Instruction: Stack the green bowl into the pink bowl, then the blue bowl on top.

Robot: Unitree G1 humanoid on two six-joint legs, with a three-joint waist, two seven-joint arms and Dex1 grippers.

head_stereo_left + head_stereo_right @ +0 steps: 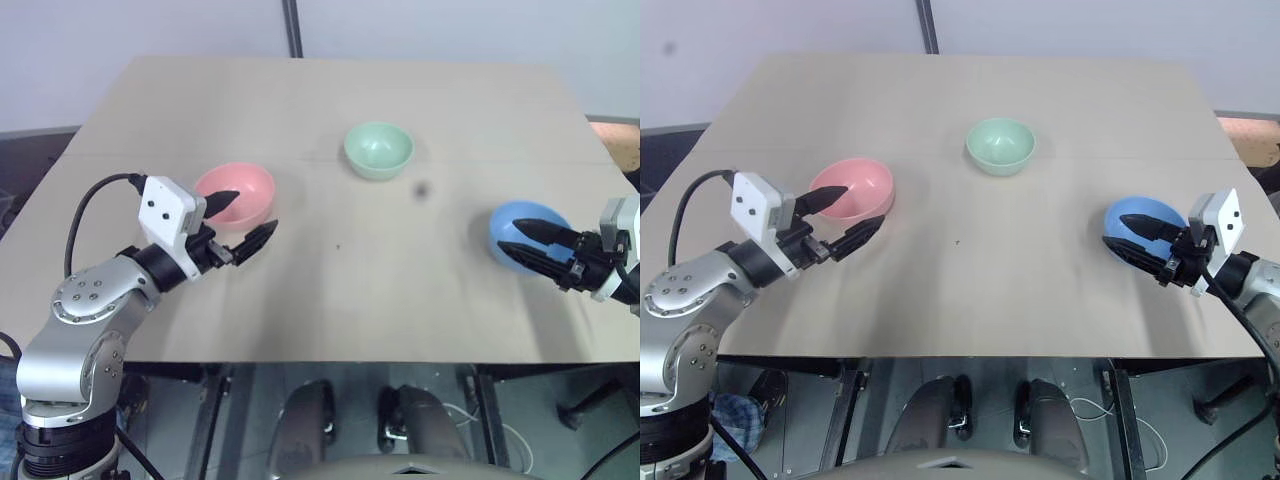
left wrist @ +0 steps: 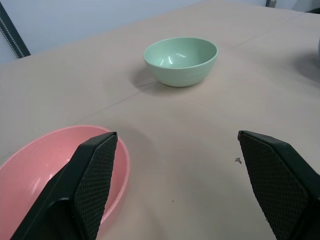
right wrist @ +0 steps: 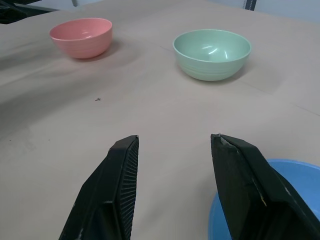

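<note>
The pink bowl (image 1: pixel 245 185) sits on the left of the table, the green bowl (image 1: pixel 378 149) farther back near the middle, and the blue bowl (image 1: pixel 503 228) on the right. All three stand upright and apart. My left gripper (image 1: pixel 245 220) is open at the pink bowl's near side, one finger (image 2: pixel 95 170) over its inside and the other outside its rim. My right gripper (image 1: pixel 522 241) is open at the blue bowl, one finger (image 3: pixel 245 180) above the rim and the other over bare table. Neither gripper holds anything.
The beige table (image 1: pixel 350 300) has wide bare room between the bowls and toward its front edge. A small dark spot (image 1: pixel 422 188) marks the surface in front and a little left of the green bowl. A dark pole (image 1: pixel 291 25) stands behind the far edge.
</note>
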